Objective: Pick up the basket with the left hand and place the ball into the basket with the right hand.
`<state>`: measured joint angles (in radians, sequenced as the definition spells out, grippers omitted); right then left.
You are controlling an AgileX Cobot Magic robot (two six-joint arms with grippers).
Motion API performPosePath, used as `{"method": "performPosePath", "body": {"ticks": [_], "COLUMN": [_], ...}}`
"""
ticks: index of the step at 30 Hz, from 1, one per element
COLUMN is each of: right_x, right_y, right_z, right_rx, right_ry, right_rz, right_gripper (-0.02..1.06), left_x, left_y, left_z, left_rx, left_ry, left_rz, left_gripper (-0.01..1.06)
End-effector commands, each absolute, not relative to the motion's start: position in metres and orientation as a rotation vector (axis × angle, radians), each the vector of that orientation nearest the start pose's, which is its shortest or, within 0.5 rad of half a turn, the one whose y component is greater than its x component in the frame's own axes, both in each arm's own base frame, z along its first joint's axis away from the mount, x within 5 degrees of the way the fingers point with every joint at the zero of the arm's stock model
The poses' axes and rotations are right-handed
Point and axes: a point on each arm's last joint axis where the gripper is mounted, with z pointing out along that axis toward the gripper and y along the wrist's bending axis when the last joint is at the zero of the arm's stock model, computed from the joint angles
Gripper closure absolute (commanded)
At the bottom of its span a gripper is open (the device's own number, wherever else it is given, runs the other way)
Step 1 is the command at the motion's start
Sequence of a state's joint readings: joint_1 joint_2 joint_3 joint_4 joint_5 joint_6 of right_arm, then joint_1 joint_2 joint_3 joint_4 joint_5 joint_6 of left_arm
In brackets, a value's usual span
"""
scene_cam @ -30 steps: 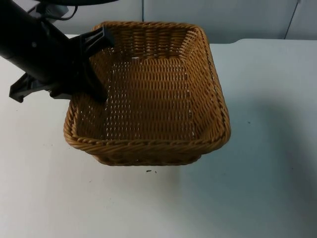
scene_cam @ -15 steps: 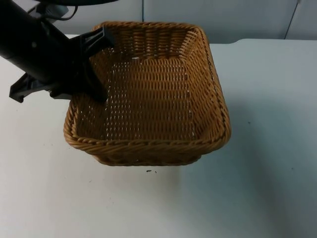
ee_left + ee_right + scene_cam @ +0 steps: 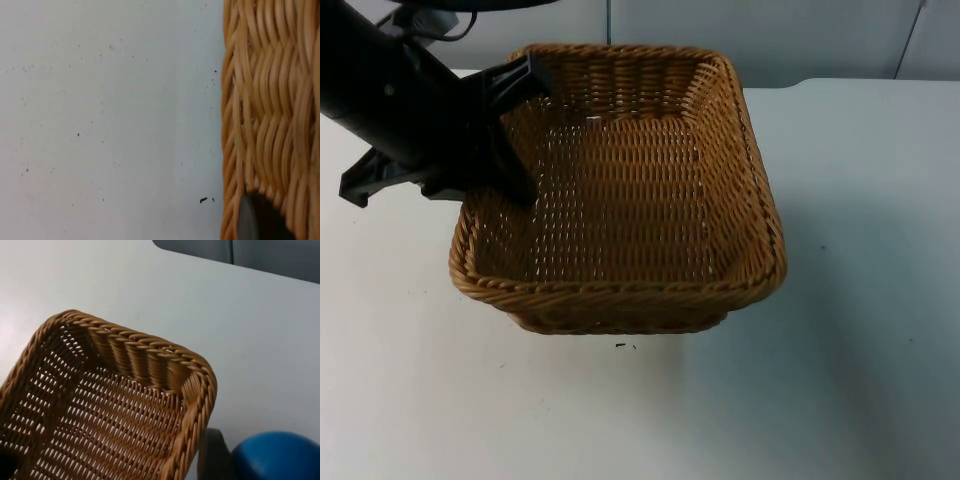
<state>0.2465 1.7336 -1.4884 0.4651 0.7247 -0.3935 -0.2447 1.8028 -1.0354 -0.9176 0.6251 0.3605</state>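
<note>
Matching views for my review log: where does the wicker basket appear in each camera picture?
Top view: basket at picture centre, left gripper clamped on its left rim.
Left wrist view: the basket's woven wall beside bare table.
Right wrist view: the basket's corner rim, with a blue ball close by.
Shared landmark: the white table under the basket.

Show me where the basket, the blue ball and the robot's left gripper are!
basket (image 3: pixel 620 290): top view, on its near rim.
blue ball (image 3: pixel 280 457): right wrist view, on its rounded top.
left gripper (image 3: pixel 515 135): top view, at the basket's left wall.
</note>
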Motion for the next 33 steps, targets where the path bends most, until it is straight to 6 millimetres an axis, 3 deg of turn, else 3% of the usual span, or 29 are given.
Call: {"method": "performPosePath", "body": {"ticks": [1, 26, 33], "right_x": [0.374, 0.374, 0.372], "right_y": [0.124, 0.126, 0.152], "right_z": [0.320, 0.321, 0.307], "right_rx": [-0.481, -0.473, -0.571], "right_ry": [2.322, 2.309, 2.322], "right_rz": [0.463, 0.491, 0.600], "right_gripper": [1.05, 1.05, 1.05], "left_x": [0.326, 0.326, 0.326], "left_y": [-0.127, -0.127, -0.127], "left_z": [0.183, 0.183, 0.183], "left_rx": [-0.143, -0.143, -0.144], "left_ry": [2.716, 2.716, 2.715], "left_rz": [-0.896, -0.896, -0.895], "left_gripper": [1.04, 1.04, 1.04]}}
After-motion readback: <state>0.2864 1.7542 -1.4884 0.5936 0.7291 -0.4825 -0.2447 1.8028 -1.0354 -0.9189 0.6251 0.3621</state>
